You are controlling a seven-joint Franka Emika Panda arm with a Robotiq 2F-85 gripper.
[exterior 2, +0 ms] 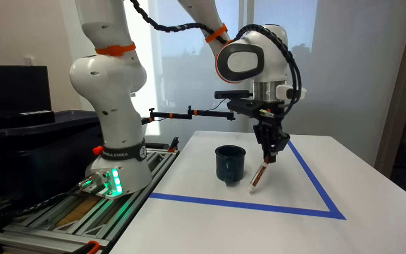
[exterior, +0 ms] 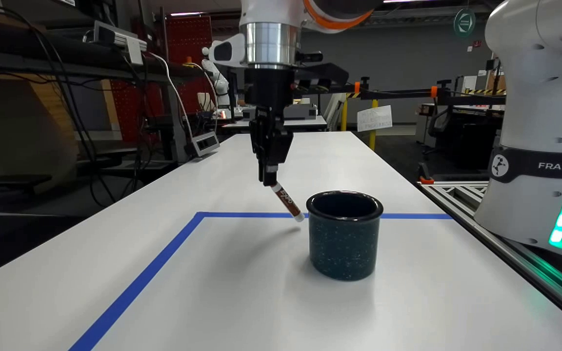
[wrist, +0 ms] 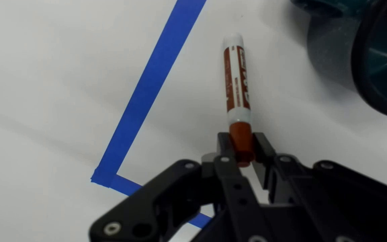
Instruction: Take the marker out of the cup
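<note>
Over your bench, your hand is beside the cup, pinching the marker.
Your white arm reaches over the bench in both exterior views. Strips of blue tape lie on the bench and meet at a corner. Your hand hangs near the cup, two fingers pressed on either side of the marker's red-brown cap. The cup, dark teal and speckled, stands upright inside the tape lines, its handle showing at the front in an exterior view. The marker is outside the cup, apart from it, slanting down with its white end lowest; you cannot tell whether that end touches the bench.
</note>
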